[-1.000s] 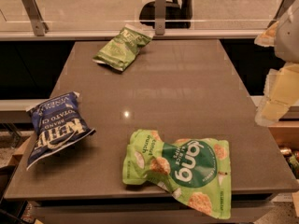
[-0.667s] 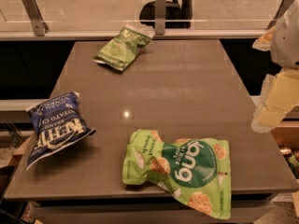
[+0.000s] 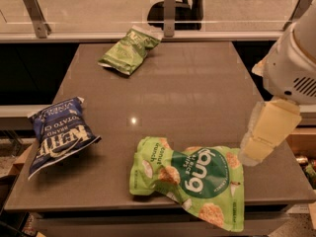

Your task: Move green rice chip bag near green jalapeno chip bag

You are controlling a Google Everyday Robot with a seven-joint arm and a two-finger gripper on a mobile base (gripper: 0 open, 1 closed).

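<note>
The green rice chip bag (image 3: 190, 179), bright lime with a dark green circle and white "dang" lettering, lies flat at the table's front edge, right of the middle. The green jalapeno chip bag (image 3: 129, 51), smaller and olive green, lies at the far side of the table, left of the middle. The gripper (image 3: 266, 132), cream-coloured, hangs below the white arm (image 3: 294, 63) at the right edge of the table, just right of and a little above the rice chip bag's right end. It holds nothing that I can see.
A blue Kettle chip bag (image 3: 57, 135) lies at the table's left edge. The brown table (image 3: 173, 98) has a railing with metal posts (image 3: 169, 9) behind it. A dark chair (image 3: 180, 6) stands beyond the railing.
The gripper has come down and to the left, from beside the table's right edge towards the right end of the green rice chip bag. The bags have not moved.
</note>
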